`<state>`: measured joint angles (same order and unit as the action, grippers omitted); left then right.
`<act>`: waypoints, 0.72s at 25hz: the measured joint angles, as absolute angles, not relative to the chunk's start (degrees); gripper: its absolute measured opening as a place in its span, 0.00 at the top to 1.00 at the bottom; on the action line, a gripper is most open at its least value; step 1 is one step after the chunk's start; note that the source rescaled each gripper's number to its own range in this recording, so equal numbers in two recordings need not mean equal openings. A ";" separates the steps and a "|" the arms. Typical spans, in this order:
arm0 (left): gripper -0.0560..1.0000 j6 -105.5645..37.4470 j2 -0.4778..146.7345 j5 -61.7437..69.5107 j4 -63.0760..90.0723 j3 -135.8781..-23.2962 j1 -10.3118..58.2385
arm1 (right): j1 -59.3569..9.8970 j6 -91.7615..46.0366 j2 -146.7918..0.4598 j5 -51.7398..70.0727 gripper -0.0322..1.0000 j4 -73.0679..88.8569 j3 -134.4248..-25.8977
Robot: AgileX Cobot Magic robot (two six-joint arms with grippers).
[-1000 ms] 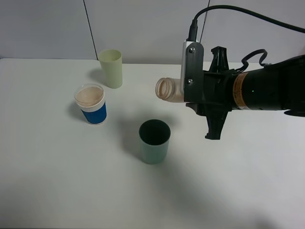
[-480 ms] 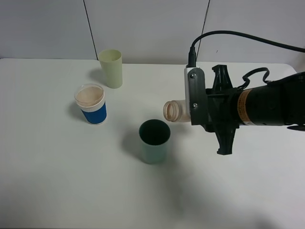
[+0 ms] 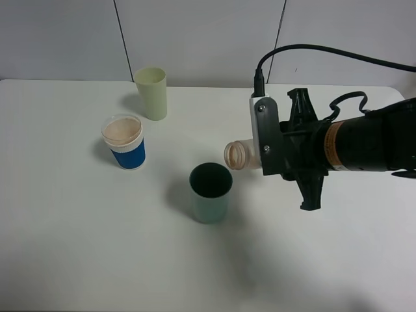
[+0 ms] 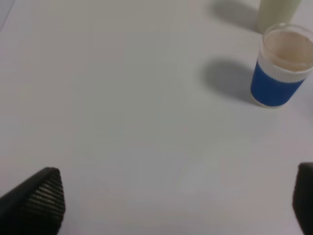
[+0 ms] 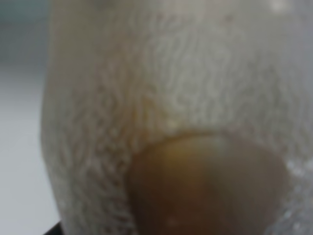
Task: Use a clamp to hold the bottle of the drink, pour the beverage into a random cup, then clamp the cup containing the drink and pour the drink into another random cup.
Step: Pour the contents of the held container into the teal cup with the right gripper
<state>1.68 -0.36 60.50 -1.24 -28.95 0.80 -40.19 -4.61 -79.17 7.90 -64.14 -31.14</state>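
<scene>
My right gripper (image 3: 268,151), the clamp with its silver-grey plate and orange band, is shut on the bottle (image 3: 236,155). The bottle lies tipped on its side, its capless mouth facing left, just above and right of the teal cup (image 3: 210,193). That cup stands upright with a dark inside. In the right wrist view the translucent bottle (image 5: 146,88) fills the frame, with brown beverage (image 5: 205,186) pooled inside. No stream of liquid shows. My left gripper (image 4: 171,205) is open over bare table, its dark fingertips (image 4: 41,198) far apart.
A blue cup with a white rim (image 3: 123,142) stands left of the teal cup and also shows as the blue cup (image 4: 281,73) in the left wrist view. A pale yellow-green cup (image 3: 151,93) stands behind it. The white table (image 3: 97,260) ends at a grey wall.
My right gripper has come down and slightly right with the bottle, bringing its mouth close above the teal cup's rim. The cups have not moved.
</scene>
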 joint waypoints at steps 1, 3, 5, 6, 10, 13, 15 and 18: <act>0.21 1.68 -0.36 60.50 -1.24 -28.95 0.80 | -40.19 -5.02 -79.17 8.00 0.93 -64.14 -31.14; 0.21 1.68 -0.36 60.50 -1.24 -28.95 0.80 | -40.19 -5.38 -79.17 8.46 0.93 -64.14 -31.14; 0.21 1.68 -0.36 60.50 -1.24 -28.95 0.80 | -40.19 -5.45 -79.68 9.26 0.93 -63.87 -31.82; 0.21 1.68 -0.36 60.50 -1.24 -28.95 0.80 | -40.19 -5.45 -80.28 9.57 0.93 -63.79 -32.52; 0.21 1.68 -0.36 60.50 -1.24 -28.95 0.80 | -40.42 -5.45 -83.55 9.90 0.93 -63.74 -35.44; 0.21 1.68 -0.36 60.50 -1.24 -28.95 0.80 | -41.03 -5.45 -85.12 10.21 0.93 -63.74 -36.73; 0.21 1.68 -0.36 60.50 -1.24 -28.95 0.80 | -41.05 -5.52 -85.42 10.22 0.93 -63.74 -37.36; 0.21 1.68 -0.36 60.50 -1.24 -28.95 0.80 | -41.05 -6.11 -85.42 10.73 0.93 -64.70 -37.89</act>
